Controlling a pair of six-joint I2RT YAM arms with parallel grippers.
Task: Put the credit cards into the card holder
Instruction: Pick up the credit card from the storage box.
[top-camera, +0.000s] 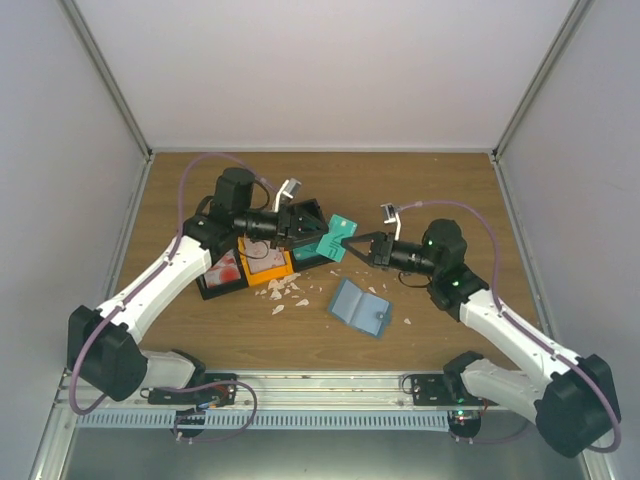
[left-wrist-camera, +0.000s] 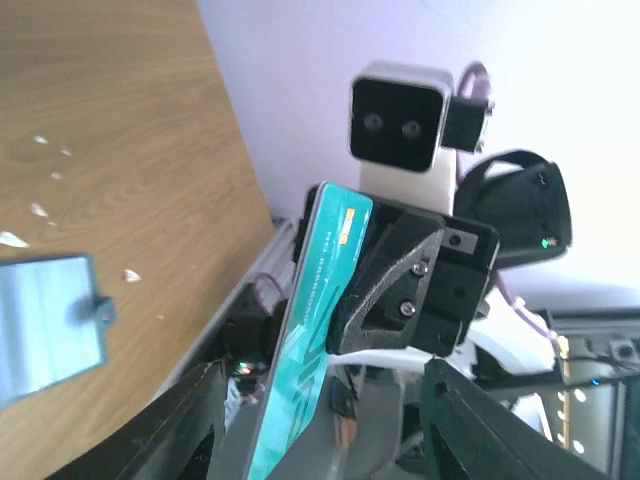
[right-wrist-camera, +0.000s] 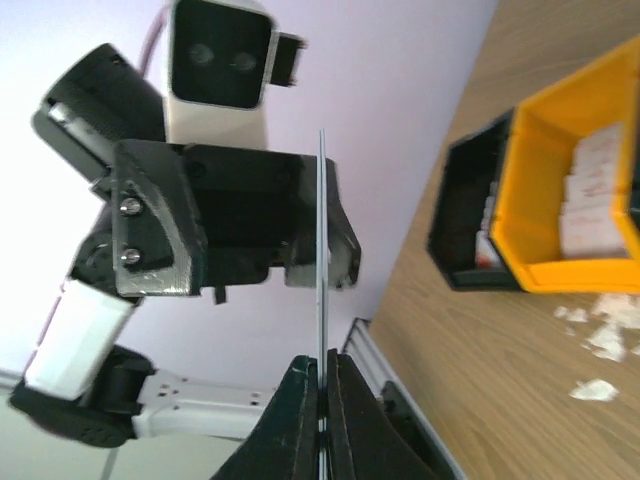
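Beginning left of the table's middle with the black-and-orange bin (top-camera: 262, 281): holds stacked credit cards (top-camera: 266, 262) in its compartments, with white scraps (top-camera: 285, 292) strewn just beside it toward the near edge. Next along, above the bin's right end, the left gripper (top-camera: 322, 236): stands with fingers spread to either side of the teal card (top-camera: 342, 238), seemingly clear of both faces, so carrying nothing. Then the teal card itself: hangs in the air over mid-table, well off the wood, tilted so that one face shows from above; long axis running from far-right to near-left, across the line between the grippers. Just right of it, the right gripper (top-camera: 354, 243): pinched tight on the teal card's edge, seen edge-on as a thin line between the pads in the right wrist view. Last, the card holder (top-camera: 360, 308): lies flat on the table, below the teal card and toward the near edge, apart from it, nearer the right arm than the left; long axis slanted from far-left to near-right, small tab at the near-right end. Likely calls for lowering the teal card toward the near edge and turning it to match that slant.
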